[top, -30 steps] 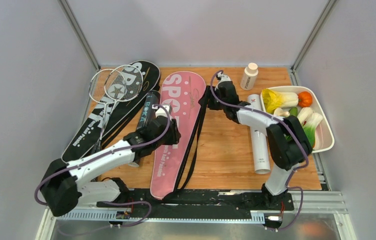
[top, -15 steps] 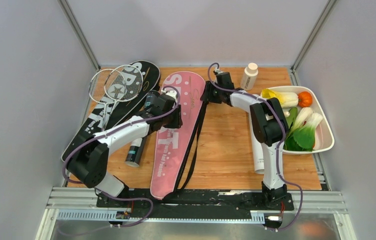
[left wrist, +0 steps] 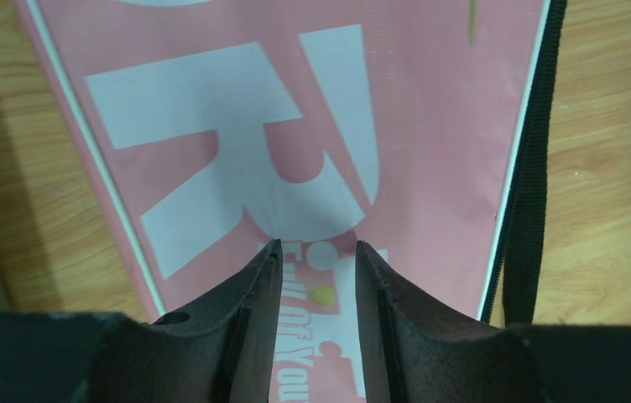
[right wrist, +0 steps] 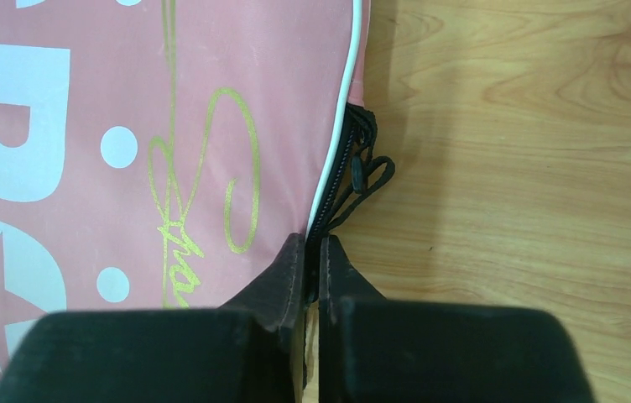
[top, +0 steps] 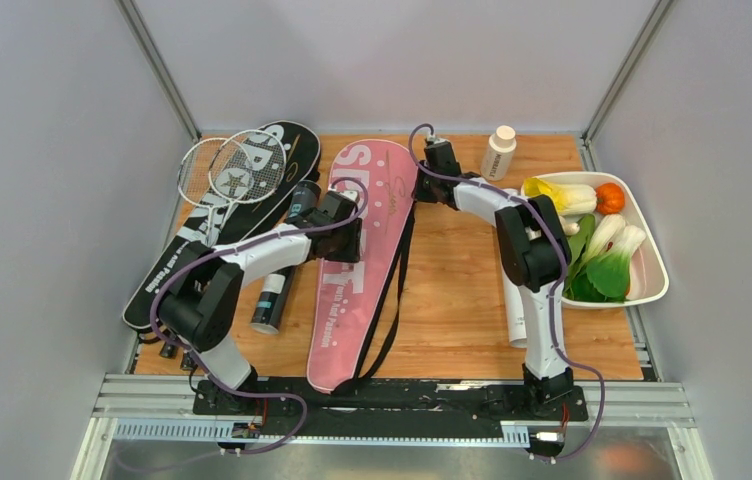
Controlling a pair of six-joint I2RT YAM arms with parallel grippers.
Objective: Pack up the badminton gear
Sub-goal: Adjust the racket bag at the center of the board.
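- Wood-plank counter (top: 452,290) inside a grey-walled booth.
- Thin white strung rackets (top: 220,172), far left, lying on the black racket-shaped "SPORT" bag (top: 292,145): light and springy, with fragile strings; best taken by the shaft.
- Black cylindrical tube (top: 270,305), just beside them: rigid, likely to roll.
- Left fingers (left wrist: 258,285): apart over the pink bag's middle, holding nothing.
- Pink racket-shaped fabric bag (top: 372,185), centre: soft, limp, flat; best taken at its edge.
- Right fingers (right wrist: 294,264): pinched together on the black zip (right wrist: 341,176) at the bag's right rim.
- Long white tube (top: 520,310), right: smooth, stiff.
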